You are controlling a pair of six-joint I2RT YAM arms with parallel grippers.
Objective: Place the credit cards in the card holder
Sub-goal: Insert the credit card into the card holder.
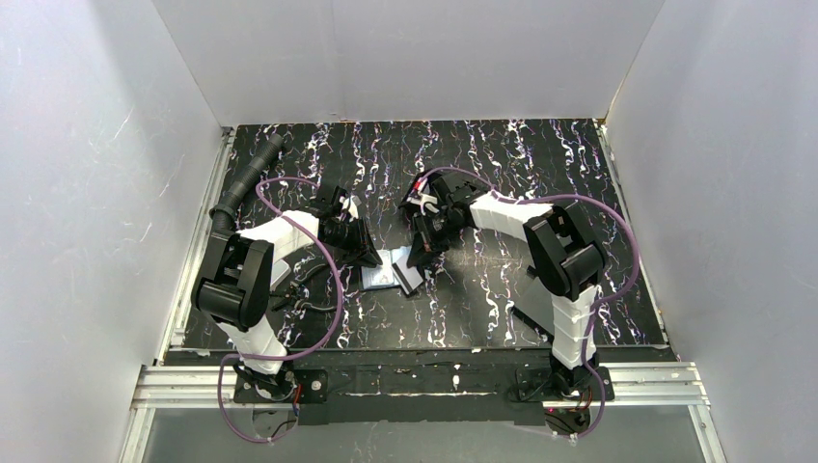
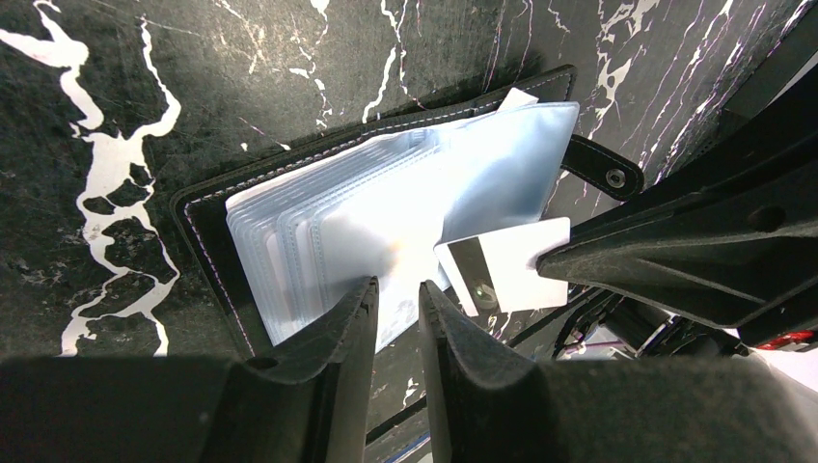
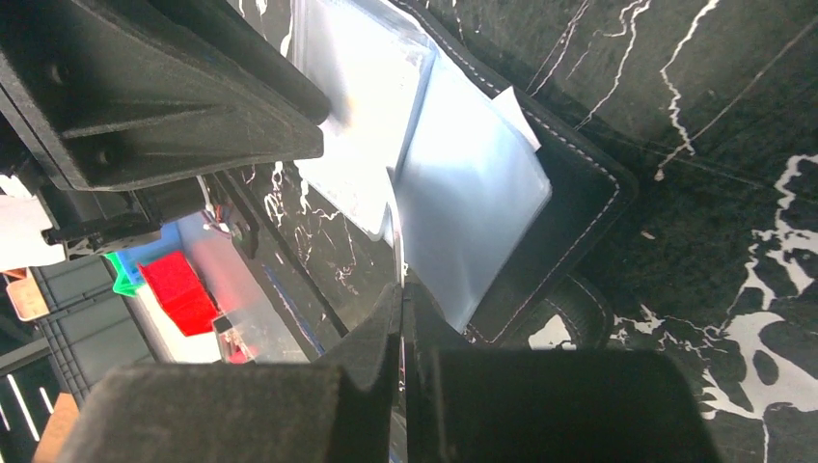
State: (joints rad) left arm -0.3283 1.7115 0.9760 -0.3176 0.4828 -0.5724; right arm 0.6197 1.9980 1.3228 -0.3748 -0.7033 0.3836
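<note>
Pinching a white credit card (image 2: 506,268) with a dark stripe by one end in the right gripper (image 3: 400,301), fingers clamped tight on it, and aiming its free edge at the clear sleeves (image 2: 318,227) of the card holder (image 2: 207,207). Finding that holder lying open and flat on the marbled table (image 2: 106,87), between the two arms, with its snap tab (image 2: 603,174) sticking out sideways. Hovering the left gripper (image 2: 398,294) at the fanned sleeves with a narrow gap between its fingers, gripping nothing. Seemingly pressing the leaves down, though too blurred there for being sure of contact.

Risking a miss: sliding the card between leaves rather than into a pocket mouth, given so many leaves overlapping. Risking, too, dragging the whole holder along by pushing in at a slant with too little hold-down, or buckling a leaf on the card's corner.

Crowding the approach with the left fingers right beside the card's path, so possibly knocking gripper against gripper. Noting a white slip (image 3: 516,116) poking out behind the far sleeve, and coloured boxes (image 3: 178,289) past the table edge, well apart and not interfering
</note>
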